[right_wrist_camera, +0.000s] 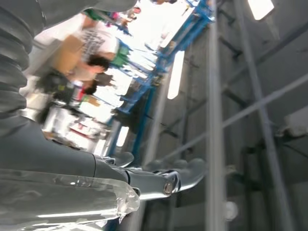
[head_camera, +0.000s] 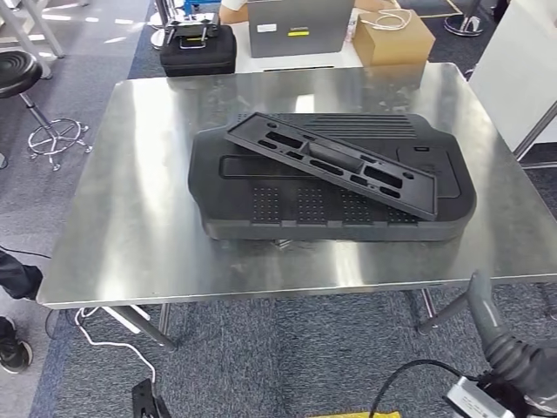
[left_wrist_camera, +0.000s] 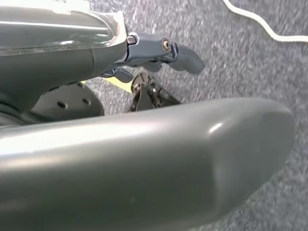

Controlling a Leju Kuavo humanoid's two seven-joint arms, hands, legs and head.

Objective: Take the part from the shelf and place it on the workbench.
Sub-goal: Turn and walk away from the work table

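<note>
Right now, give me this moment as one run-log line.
part: on black tray, workbench | left robot hand: open, over carpet | right robot hand: open

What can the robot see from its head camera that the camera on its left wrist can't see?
The head view has the shiny metal workbench, with a big black tray on it and a flat black part lying slanted across that tray. Behind are a black case and a cardboard box, and a stool stands off to one side.

The left wrist view has the left robot hand up close, fingers stretched out over the floor, holding nothing.

Both views show the grey carpet and a white cable on it.
</note>
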